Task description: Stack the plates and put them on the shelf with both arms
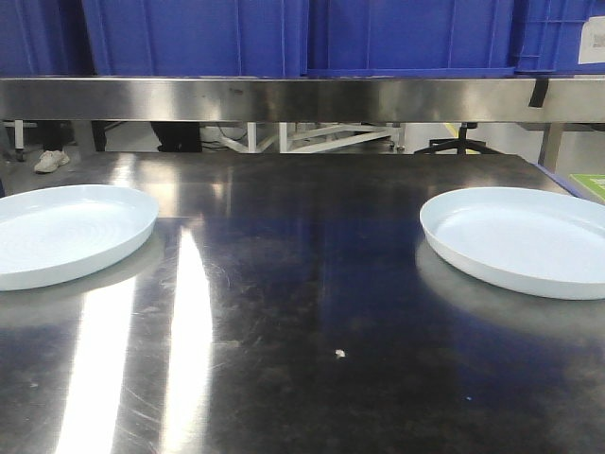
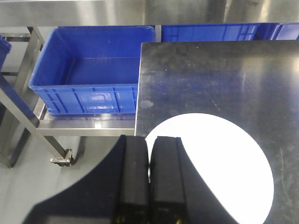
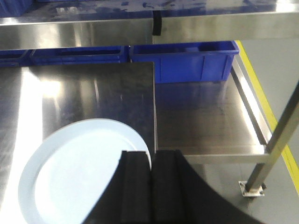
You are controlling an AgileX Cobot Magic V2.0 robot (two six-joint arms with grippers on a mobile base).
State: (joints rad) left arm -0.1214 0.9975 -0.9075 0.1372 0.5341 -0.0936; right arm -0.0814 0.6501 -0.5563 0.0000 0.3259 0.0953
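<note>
Two pale bluish-white plates lie flat on the dark steel table. The left plate is at the table's left edge and the right plate at its right edge, far apart. No arm shows in the front view. In the left wrist view my left gripper is shut and empty, above the left rim of the left plate. In the right wrist view my right gripper is shut and empty, above the right rim of the right plate.
A steel shelf rail runs across behind the table, with blue bins on it. A blue crate stands on a low rack left of the table. Another blue crate and a steel side shelf are to the right.
</note>
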